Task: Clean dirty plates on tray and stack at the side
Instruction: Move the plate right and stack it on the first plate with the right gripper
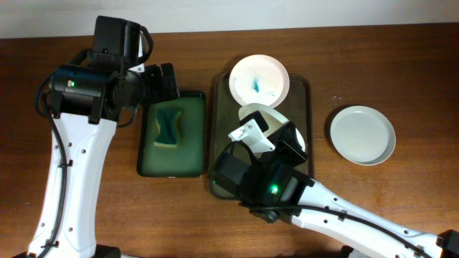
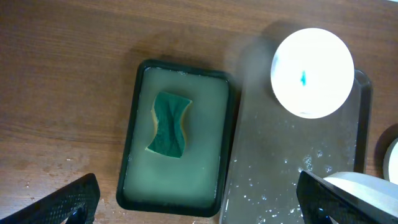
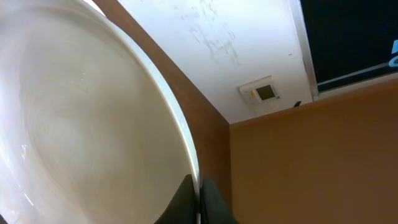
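A grey tray holds a white plate with a blue stain, also in the left wrist view. My right gripper is shut on the rim of a second white plate, held tilted on edge above the tray. A clean white plate lies on the table to the right of the tray. A green and yellow sponge lies in a dark green basin. My left gripper is open and empty above the basin and sponge.
The wooden table carries the basin on the left, the tray in the middle, wet with droplets, and the clean plate on the right. My right arm lies across the tray's front end.
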Robot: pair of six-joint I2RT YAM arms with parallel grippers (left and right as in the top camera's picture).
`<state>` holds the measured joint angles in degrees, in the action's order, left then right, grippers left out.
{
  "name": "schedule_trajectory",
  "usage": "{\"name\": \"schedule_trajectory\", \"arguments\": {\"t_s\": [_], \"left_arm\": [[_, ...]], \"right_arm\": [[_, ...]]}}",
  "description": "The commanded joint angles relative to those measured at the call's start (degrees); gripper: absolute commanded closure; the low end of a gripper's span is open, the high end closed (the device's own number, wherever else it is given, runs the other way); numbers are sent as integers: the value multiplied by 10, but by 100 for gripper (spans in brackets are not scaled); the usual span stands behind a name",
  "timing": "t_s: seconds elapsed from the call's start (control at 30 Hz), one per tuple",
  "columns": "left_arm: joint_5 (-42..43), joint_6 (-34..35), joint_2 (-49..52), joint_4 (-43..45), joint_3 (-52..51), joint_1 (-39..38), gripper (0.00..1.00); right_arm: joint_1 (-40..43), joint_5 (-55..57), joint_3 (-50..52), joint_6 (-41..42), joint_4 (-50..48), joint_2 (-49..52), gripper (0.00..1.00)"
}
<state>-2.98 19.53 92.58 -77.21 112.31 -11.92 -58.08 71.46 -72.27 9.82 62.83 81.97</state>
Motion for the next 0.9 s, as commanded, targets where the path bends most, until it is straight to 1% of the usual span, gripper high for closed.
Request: {"name": "schedule_trajectory", "arguments": {"t_s": [0.0,0.2,0.23,0.27,0.3,0.33,0.37,0.43,0.47,0.53,0.57,0.6,0.63,0.7,0.73,0.77,0.8,0.83,0.87], "left_arm": [[2,2,-2,0,3,1,1],[2,2,-2,0,3,1,1],[2,2,-2,0,3,1,1],[2,2,-2,0,3,1,1],[2,2,-2,0,3,1,1],[2,2,-2,0,3,1,1],[2,2,-2,0,3,1,1],[2,2,-2,0,3,1,1],[2,2,-2,0,3,1,0],[2,2,-2,0,3,1,1],[2,2,-2,0,3,1,1],[2,2,-2,0,3,1,1],[2,2,-2,0,3,1,1],[2,2,-2,0,3,1,1],[2,2,-2,0,3,1,1],[2,2,-2,0,3,1,1],[2,2,-2,0,3,1,1],[2,2,-2,0,3,1,1],[2,2,-2,0,3,1,1]], "right_arm": [[-4,2,-15,0,1,-3,96],[5,5,-15,1,-10,-3,96],[24,17,-15,30,-21,-3,96],[74,9,-15,106,-26,-3,96],[143,-59,-15,132,-37,-3,96],[207,-137,-15,131,-49,-3,96],[302,-271,-15,113,-62,-3,96],[464,-514,-15,35,-83,-2,96],[556,-622,-15,12,-92,1,96],[721,-758,-15,10,-103,19,96],[792,-786,-15,18,-108,35,96],[856,-791,-15,49,-111,56,96],[902,-796,-15,71,-111,77,96],[974,-832,-15,72,-113,128,96],[990,-852,-15,71,-110,160,96],[989,-852,-14,71,-108,170,94],[982,-851,-14,65,-106,172,83],[965,-848,-15,65,-100,170,57],[957,-854,-19,65,-91,167,55]]}}
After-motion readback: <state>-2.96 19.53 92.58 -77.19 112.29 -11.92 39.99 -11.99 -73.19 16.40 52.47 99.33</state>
